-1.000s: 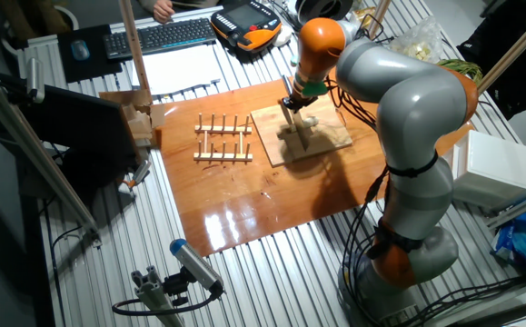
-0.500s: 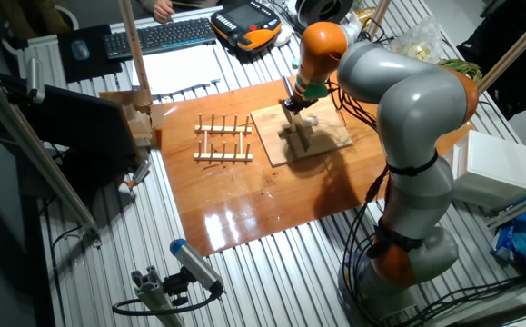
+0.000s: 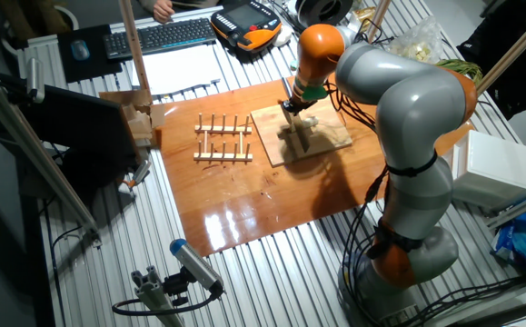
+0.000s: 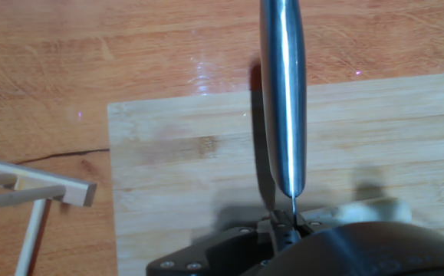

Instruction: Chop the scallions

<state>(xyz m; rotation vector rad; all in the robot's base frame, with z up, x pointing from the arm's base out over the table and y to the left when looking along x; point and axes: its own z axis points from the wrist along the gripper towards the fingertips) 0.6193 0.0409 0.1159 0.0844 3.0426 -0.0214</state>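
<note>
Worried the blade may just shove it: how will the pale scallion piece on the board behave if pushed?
The scallion piece looks small and thin, so probably light and easily nudged. It lies loose on the flat cutting board, so it may roll or skid under the knife. Partly hidden, so stiffness is unclear.

Bright overhead light, tabletop glare, blurred blade (image 4: 282, 92)

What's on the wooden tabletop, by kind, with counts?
Cutting board: 1
Dowel rack: 1
Knife, in the gripper: 1
Scallions, pale piece mostly hidden behind the hand: 1 visible
Total: 4
</note>
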